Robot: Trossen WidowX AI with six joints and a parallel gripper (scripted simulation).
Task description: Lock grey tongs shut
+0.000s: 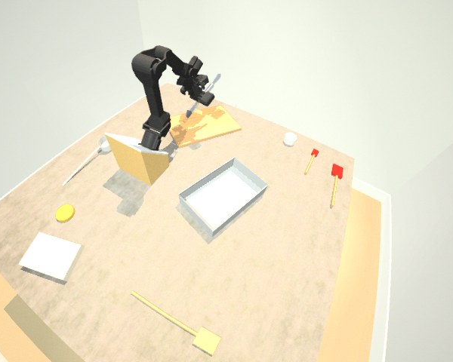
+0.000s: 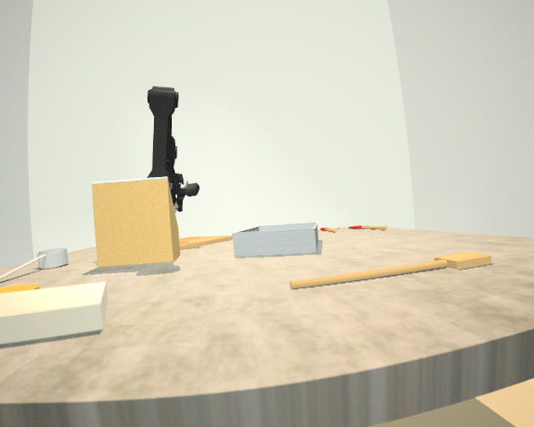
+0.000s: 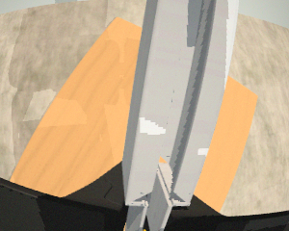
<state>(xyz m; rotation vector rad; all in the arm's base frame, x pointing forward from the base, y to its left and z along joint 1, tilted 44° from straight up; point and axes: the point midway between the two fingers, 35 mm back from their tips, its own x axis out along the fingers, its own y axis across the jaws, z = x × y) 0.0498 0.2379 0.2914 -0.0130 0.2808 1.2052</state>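
My gripper is shut on the grey tongs and holds them in the air above the wooden board. The tongs' arms lie close together in the wrist view. In the top view the tongs slant, with a dark end low over the board and the other end up to the right. Whether the hinge lock is engaged cannot be seen. The roasting tin stands mid-table without the tongs.
A tall yellow-sided block stands close by the arm's base. A long-handled pan lies left of it. A small white cup and two red-headed tools are at the right. A wooden tool lies in front.
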